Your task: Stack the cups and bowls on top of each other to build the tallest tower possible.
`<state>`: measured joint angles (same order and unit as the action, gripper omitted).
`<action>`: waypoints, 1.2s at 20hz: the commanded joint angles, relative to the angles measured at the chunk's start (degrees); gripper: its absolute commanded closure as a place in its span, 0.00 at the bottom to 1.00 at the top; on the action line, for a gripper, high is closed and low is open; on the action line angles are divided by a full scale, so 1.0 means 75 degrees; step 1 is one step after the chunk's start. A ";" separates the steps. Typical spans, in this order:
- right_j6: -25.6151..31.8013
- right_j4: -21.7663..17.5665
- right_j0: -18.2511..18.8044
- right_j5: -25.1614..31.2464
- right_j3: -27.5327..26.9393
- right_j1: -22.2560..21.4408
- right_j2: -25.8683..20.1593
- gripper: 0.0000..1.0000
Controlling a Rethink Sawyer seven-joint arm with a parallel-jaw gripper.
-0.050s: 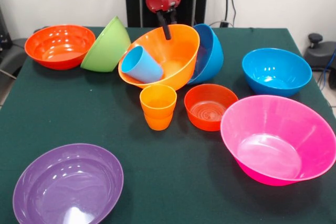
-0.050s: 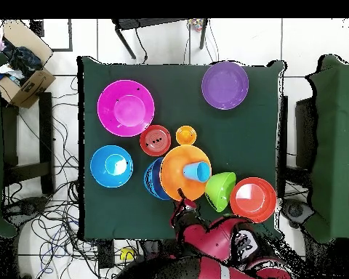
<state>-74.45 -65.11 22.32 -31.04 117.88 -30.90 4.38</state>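
Pincer (image 1: 167, 31), front view: its dark fingers reach down over the far rim of the tilted orange bowl (image 1: 176, 56), fully open. The bowl stands steeply on edge, mouth turned toward the camera, directly below the pincer. A light blue cup (image 1: 142, 64) lies on its side within the bowl, below the pincer and toward the picture's left. A blue bowl (image 1: 210, 53) is nested against the orange bowl's back, just beside the pincer on the picture's right; a lime green bowl (image 1: 107, 45) leans on edge to its left. An orange cup (image 1: 158, 106) stands upright on the surface (image 1: 173, 182) nearer the camera, well below the pincer. No tower exists yet; all pieces remain scattered.

Overhead view: the pincer (image 2: 182, 196) meets the orange bowl (image 2: 179, 174) at the rim edge nearest the robot; the cup (image 2: 198, 171) sits just beyond it.

Risks, as judged:
- A thin rim grip on glossy plastic may slip, dropping the bowl onto the orange cup or the small red-orange bowl (image 1: 210, 106)
- Further tilting would roll the loose cup out
- Lifting may drag the blue bowl, which appears to touch the orange one
- The leaning green bowl may topple if nudged
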 commanded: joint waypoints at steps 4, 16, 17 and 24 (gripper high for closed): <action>-0.0785 -0.0504 -0.0142 0.0098 -0.0843 0.0105 -0.0617 1.00; -0.0908 -0.0560 -0.0237 0.0215 -0.0726 -0.0362 -0.0566 1.00; -0.0880 -0.0517 -0.0261 0.0211 -0.0697 -0.0416 -0.0525 1.00; -0.0621 -0.0187 -0.0549 0.0076 -0.0318 -0.1081 -0.0109 1.00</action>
<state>-74.46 -66.91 20.80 -31.40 117.80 -34.80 4.83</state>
